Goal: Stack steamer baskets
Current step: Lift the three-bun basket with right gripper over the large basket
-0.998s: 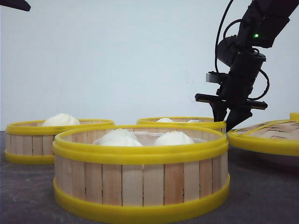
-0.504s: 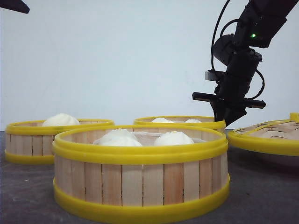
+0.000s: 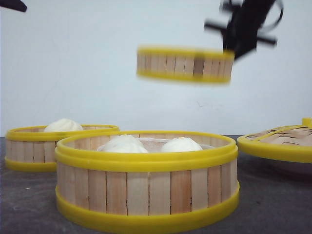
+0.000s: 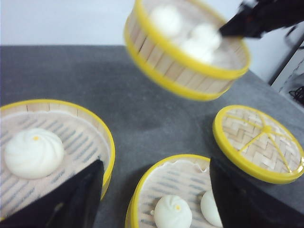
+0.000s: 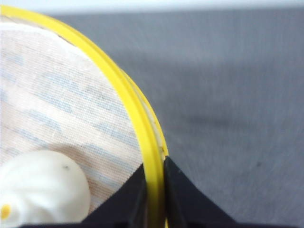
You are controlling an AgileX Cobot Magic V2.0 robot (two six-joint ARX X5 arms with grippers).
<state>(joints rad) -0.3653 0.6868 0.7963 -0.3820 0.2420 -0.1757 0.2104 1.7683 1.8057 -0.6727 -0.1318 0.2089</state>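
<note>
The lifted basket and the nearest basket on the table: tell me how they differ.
The lifted basket hangs in the air, pinched at its rim by the right gripper; the nearest basket sits on the table, untouched. The lifted one tilts slightly; the nearest one sits level. Both have pale wooden slats, yellow rims and white buns inside.
</note>
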